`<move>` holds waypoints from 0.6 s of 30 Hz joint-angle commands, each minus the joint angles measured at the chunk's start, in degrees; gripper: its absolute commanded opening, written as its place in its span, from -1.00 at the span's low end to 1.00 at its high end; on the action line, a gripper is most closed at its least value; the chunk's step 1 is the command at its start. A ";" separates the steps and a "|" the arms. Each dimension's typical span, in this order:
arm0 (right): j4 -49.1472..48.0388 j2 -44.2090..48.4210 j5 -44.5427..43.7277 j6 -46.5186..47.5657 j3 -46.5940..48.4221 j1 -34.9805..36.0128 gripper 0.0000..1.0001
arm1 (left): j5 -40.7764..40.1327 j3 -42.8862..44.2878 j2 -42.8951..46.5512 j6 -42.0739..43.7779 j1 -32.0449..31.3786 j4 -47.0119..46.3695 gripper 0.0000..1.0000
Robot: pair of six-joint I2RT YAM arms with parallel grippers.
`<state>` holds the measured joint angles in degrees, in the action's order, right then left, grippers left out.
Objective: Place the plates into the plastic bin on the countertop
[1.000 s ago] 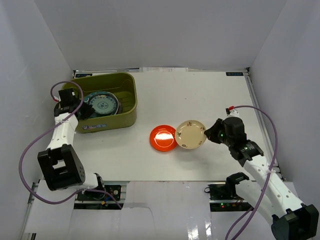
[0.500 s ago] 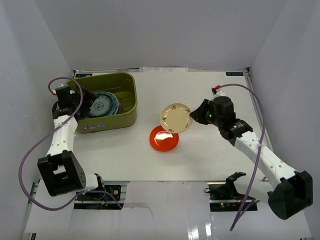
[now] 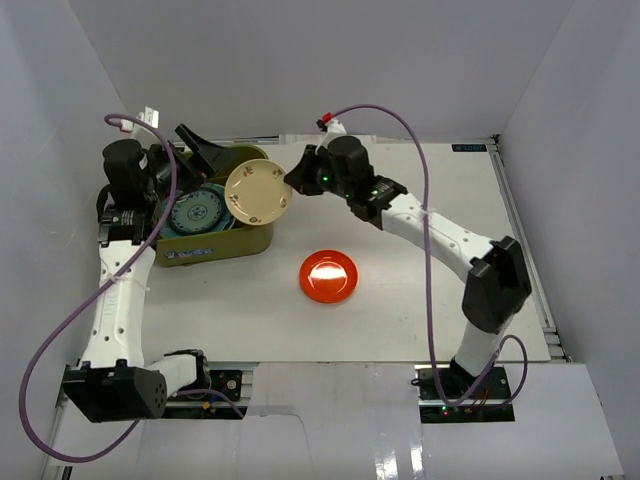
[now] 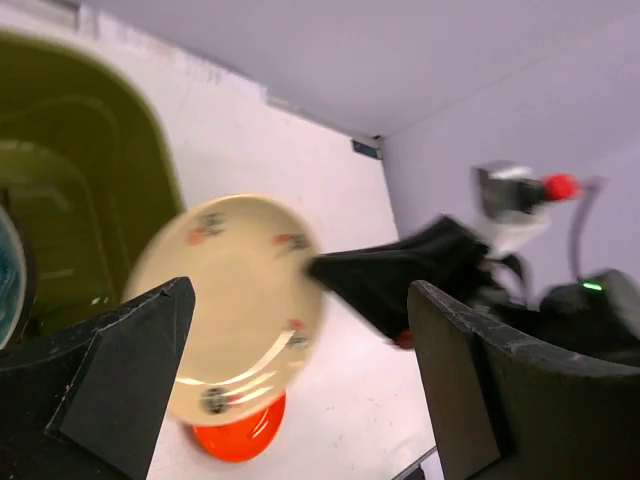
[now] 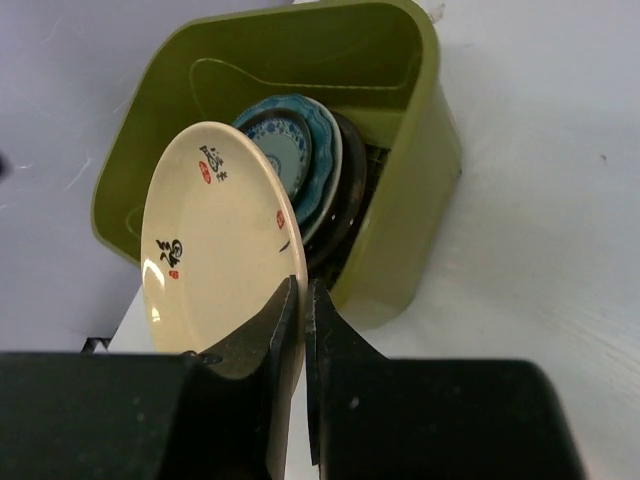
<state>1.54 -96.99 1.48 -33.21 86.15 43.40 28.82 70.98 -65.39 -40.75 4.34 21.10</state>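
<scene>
My right jaws clamp the cream plate by its rim, above the plastic bin at the far-left corner of the tabletop. My left jaws apart, empty. Plate looks stiff, glossy, breakable, likely slippery; rim grip suits.

In my left wrist view the cream plate was smeared with blur, its small marks unreadable, and the green bin ran off the left edge. From my right wrist, the plate's rim vanished between my right fingers, and the stacked plates behind showed edges and part of a patterned face. From above, it covered part of the bin's right rim.
</scene>
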 commanded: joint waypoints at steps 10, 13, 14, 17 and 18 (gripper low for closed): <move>2.58 -34.81 -0.77 2.63 43.64 6.70 -0.85 | -0.96 16.47 -1.41 5.68 -6.80 7.02 0.96; -0.12 -38.09 -0.95 -1.58 44.81 7.32 -0.85 | -1.66 17.26 -1.85 6.03 -7.59 7.55 0.96; -0.66 -38.36 -1.12 -2.11 44.20 7.49 -0.85 | -1.92 17.35 -1.94 6.12 -7.68 7.72 0.96; -3.27 -38.62 -1.12 -3.78 42.35 7.58 -0.67 | -2.71 16.74 -1.41 6.30 -7.85 7.99 0.96; -3.56 -38.80 -0.69 -3.96 43.04 7.49 -0.51 | -2.71 16.47 -1.15 5.95 -7.85 7.99 0.96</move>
<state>3.68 -136.75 0.89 -34.83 127.52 51.11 27.38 86.85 -67.94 -35.44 -3.18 28.18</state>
